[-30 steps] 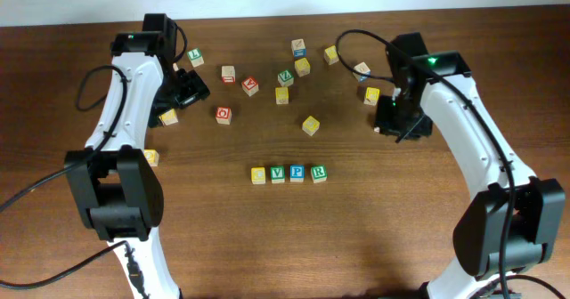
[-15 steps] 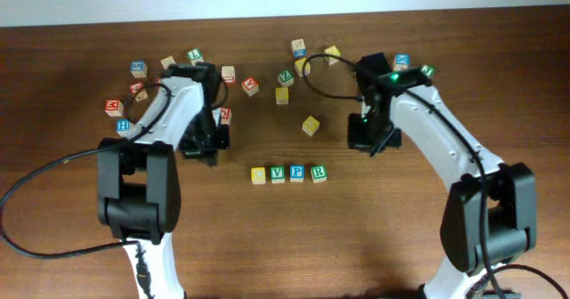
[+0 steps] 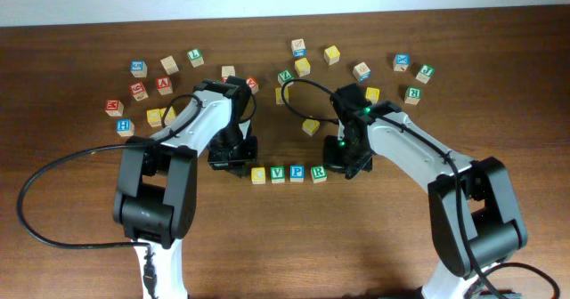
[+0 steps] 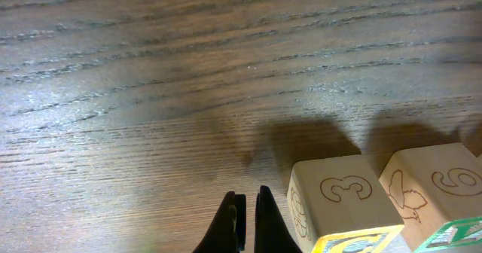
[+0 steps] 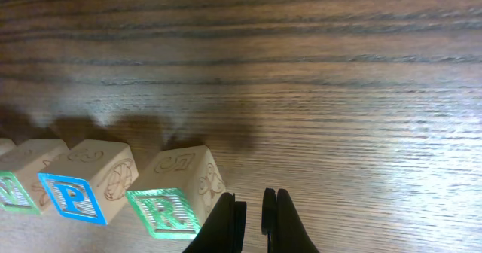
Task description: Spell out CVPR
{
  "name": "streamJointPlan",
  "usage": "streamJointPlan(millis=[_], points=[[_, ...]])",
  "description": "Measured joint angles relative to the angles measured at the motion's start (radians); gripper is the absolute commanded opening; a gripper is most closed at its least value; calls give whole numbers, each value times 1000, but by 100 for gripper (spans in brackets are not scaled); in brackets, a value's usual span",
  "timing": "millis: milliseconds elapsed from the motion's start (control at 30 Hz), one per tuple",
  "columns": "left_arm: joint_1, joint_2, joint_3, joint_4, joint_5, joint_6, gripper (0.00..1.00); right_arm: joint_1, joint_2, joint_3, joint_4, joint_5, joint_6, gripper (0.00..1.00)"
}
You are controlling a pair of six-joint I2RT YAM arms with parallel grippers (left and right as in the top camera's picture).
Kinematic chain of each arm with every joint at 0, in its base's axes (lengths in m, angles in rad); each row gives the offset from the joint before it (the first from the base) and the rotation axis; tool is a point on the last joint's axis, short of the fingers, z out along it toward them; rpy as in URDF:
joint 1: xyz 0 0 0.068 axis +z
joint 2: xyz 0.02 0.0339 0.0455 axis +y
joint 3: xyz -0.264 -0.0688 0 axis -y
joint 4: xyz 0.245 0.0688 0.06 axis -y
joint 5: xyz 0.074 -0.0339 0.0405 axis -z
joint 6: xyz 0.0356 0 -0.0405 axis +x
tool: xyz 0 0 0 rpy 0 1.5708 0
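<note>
Four wooden cubes stand in a row near the table's middle: C [image 3: 258, 174], V [image 3: 278, 173], P [image 3: 297, 173] and R [image 3: 318, 172]. My left gripper [image 3: 236, 163] sits low just left of the C cube. In the left wrist view it [image 4: 246, 190] is shut and empty, with the yellow-framed C cube [image 4: 339, 208] close on its right. My right gripper [image 3: 340, 164] is just right of the R cube. In the right wrist view it [image 5: 249, 193] is shut on nothing, its left finger beside the green R cube [image 5: 169, 200], the blue P cube [image 5: 83, 185] beyond.
Loose letter cubes lie across the back of the table: a cluster at the left [image 3: 139, 91], several in the middle [image 3: 303, 66], a yellow one [image 3: 310, 126] behind the row, and more at the right [image 3: 412, 93]. Both arms reach in over the table's middle.
Both arms have swung in from the back corners down to the two ends of the row. Both grippers have closed. The four cubes have stayed put.
</note>
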Motion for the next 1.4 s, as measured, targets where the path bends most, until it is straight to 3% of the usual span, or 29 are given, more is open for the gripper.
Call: streamJointPlan(millis=[1400], points=[[-57, 0, 0, 38, 37, -29, 0, 78, 0, -19, 91, -42, 49, 4]])
